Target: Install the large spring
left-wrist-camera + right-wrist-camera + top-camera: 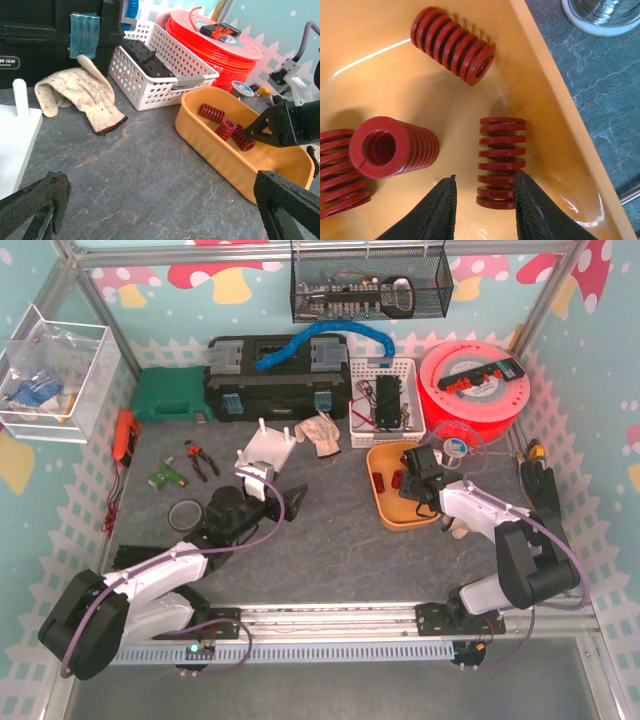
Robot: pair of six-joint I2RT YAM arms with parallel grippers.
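Several red springs lie in the orange tray (385,512). In the right wrist view a slim spring (502,160) lies between my right gripper's (485,200) open fingers, close against the right finger (540,210), with a gap to the left one. A wider spring (392,146) lies to its left, end-on, and another (453,45) lies farther away. My left gripper (262,480) is open and empty over the table, beside the white peg fixture (266,448). In the left wrist view the tray (220,160) and the right gripper (280,125) show at the right.
A work glove (320,432), a white basket (385,395), a black toolbox (275,380) and a red filament spool (472,390) stand behind. A solder reel (605,12) sits beside the tray. Pliers (198,458) and a black ring (185,512) lie at the left.
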